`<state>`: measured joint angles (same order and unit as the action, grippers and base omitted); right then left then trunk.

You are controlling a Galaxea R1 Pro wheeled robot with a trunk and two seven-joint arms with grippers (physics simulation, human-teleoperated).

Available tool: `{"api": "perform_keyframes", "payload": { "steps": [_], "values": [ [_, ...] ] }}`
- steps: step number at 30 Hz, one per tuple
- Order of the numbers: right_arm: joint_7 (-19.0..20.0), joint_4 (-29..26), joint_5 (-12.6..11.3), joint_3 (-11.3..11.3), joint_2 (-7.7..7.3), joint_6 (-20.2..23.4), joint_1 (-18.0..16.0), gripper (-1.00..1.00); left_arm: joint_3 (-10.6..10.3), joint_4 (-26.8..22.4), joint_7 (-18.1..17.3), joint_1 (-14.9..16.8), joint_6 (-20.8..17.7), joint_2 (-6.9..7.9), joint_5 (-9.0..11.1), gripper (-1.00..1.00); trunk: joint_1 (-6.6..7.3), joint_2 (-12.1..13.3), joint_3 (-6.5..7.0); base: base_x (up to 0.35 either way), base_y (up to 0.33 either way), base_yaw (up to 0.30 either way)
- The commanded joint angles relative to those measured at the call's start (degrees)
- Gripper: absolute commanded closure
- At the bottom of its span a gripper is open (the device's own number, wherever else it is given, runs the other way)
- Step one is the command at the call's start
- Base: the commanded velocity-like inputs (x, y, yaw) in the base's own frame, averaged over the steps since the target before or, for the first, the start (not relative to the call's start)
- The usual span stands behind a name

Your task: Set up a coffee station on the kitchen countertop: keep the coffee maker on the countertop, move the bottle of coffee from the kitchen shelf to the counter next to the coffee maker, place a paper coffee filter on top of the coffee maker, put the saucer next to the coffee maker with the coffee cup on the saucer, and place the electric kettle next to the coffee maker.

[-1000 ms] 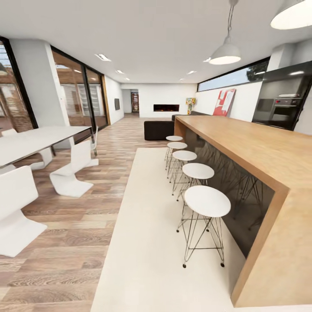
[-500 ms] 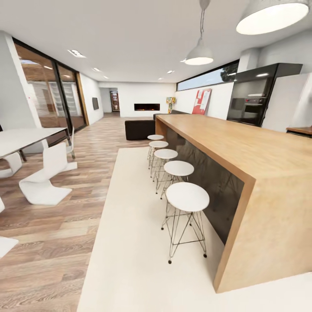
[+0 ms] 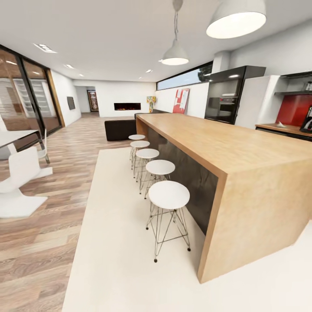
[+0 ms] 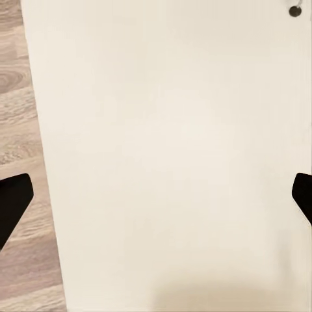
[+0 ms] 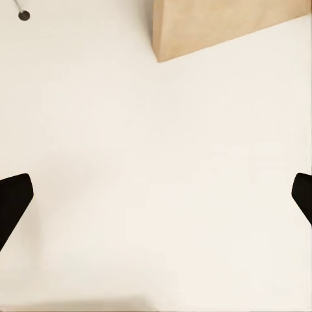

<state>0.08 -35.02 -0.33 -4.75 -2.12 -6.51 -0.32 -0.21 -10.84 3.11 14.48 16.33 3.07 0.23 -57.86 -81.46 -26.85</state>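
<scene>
**Two hands spread wide over the rug, coffee corner far off to the right**

Far right of the head view, against a red back wall: black coffee maker (image 3: 308, 119), cut by the frame edge, standing on the light wood kitchen surface (image 3: 289, 129). Just beside it on that surface, a small white item (image 3: 281, 125), too small to tell what. Above, fixed to the wall, the thin dark grey kitchen shelf (image 3: 299, 92). Left of that corner, a tall black oven unit (image 3: 225, 97).

Nearer, well apart from the corner: long tan wooden island (image 3: 242, 173) with a dark inner face. Along its side, five round white stools on wire legs (image 3: 168, 195). Underneath, a wide cream rug (image 3: 112, 260) on the brown plank floor (image 3: 39, 242). At the left edge, white moulded chairs (image 3: 19, 182). Overhead, two white pendant lamps (image 3: 236, 17).

Left hand (image 4: 156, 201): black fingertips (image 4: 13, 198) spread fully apart, nothing between them, pointing down at the rug's edge and the planks.

Right hand (image 5: 156, 201): likewise spread wide and holding nothing, above the rug near the island's bottom corner (image 5: 221, 26).
</scene>
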Motion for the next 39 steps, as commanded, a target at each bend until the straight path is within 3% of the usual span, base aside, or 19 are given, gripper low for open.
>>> {"api": "perform_keyframes", "payload": {
  "steps": [1,39],
  "values": [
    [0.01,0.03,-0.03,-0.03,0.01,-0.17,-0.03,-1.00,-0.05,0.03,0.15,0.02,0.19,0.00,0.02,-1.00,0.23,0.39,0.11,0.000,0.000,-0.292],
    [0.01,0.04,0.00,0.01,0.10,-0.17,-0.03,-1.00,0.12,0.05,0.23,0.02,0.10,0.00,0.13,-1.00,8.58,15.63,6.68,0.000,0.000,-0.292]
  ]
}}
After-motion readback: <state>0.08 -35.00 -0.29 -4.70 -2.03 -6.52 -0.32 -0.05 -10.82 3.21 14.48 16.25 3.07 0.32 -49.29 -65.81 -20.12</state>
